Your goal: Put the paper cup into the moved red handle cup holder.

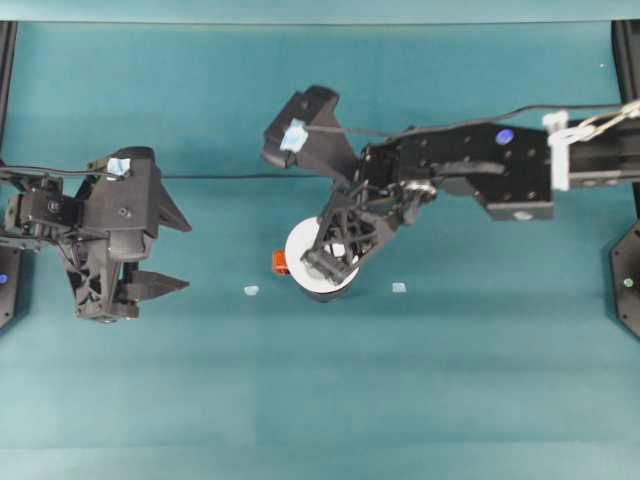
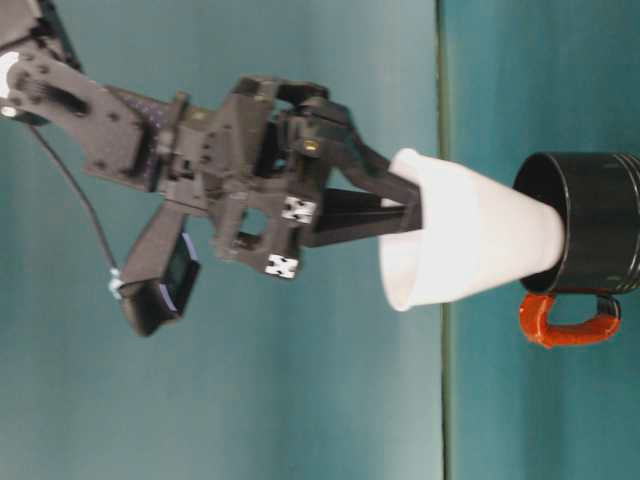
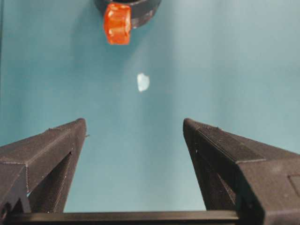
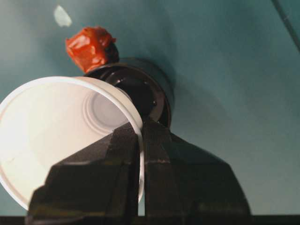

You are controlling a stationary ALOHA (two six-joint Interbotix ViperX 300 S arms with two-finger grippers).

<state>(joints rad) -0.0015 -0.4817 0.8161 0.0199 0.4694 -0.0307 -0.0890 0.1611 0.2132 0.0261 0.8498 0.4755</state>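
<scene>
My right gripper (image 4: 140,154) is clamped on the rim of the paper cup (image 2: 470,240), one finger inside the wall and one outside, because a pinch on the rim leaves the tapered base free to go down into the red handle cup holder (image 2: 590,220). From table level the cup hangs tilted, with its small base already just inside the holder's mouth and its wide rim leaning away from the holder on the side where the orange-red handle (image 2: 565,320) juts out. I judge that tilt comes from gripping one side of the rim only, so the cup is not yet seated and must come upright before I let go.

The holder stands on the teal desk (image 1: 450,380). My left gripper (image 3: 136,136) rests well away from it, fingers spread wide and holding nothing, pointed toward the handle; I take it to be parked out of the way.

Much is hidden. From overhead my right gripper (image 1: 330,262) covers most of the cup, and the holder shows there as little more than its handle beside the cup's rim. Whether the cup's base touches the holder's inner wall or floor I cannot tell. A pale scrap (image 1: 251,291) lies on the desk near the handle; what it is I cannot make out.
</scene>
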